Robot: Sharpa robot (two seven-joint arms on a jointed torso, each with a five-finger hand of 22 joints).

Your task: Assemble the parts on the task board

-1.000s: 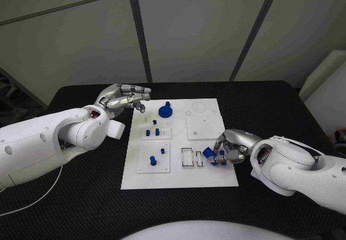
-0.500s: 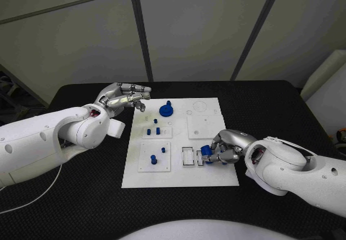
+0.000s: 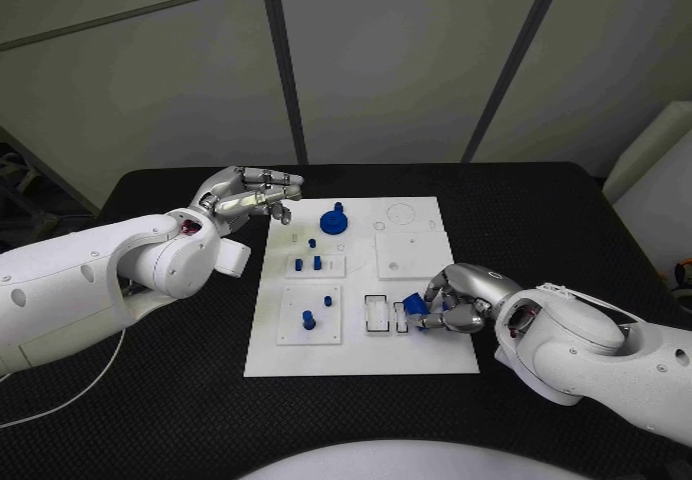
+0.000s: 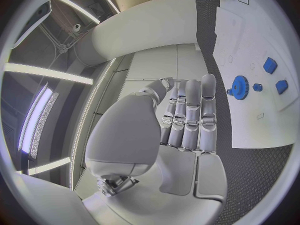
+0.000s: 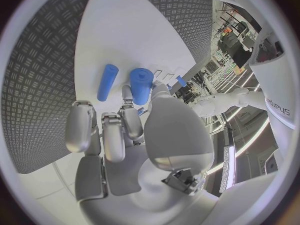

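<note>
The white task board (image 3: 433, 355) lies mid-table. My right hand (image 3: 459, 300) is low over its right front part, fingers curled. It pinches a short blue cylinder (image 5: 141, 85), seen in the head view as a blue part (image 3: 415, 302) beside the white slot blocks (image 3: 378, 313). A second blue cylinder (image 5: 107, 82) lies on the board (image 5: 119, 30) just past the fingers. My left hand (image 3: 254, 195) hovers by the board's back left corner, fingers (image 4: 190, 112) stretched out and holding nothing. A blue gear (image 3: 335, 221) stands on the board near it.
Several small blue pegs stand on the board's left half, such as a pair (image 3: 306, 265) and a single one (image 3: 306, 320). A raised white plate (image 3: 407, 255) takes up the right back part. Black table (image 3: 548, 210) surrounds the board.
My right hand edged left toward the slot blocks with the blue cylinder, then drew back slightly right. The left hand has stayed still.
</note>
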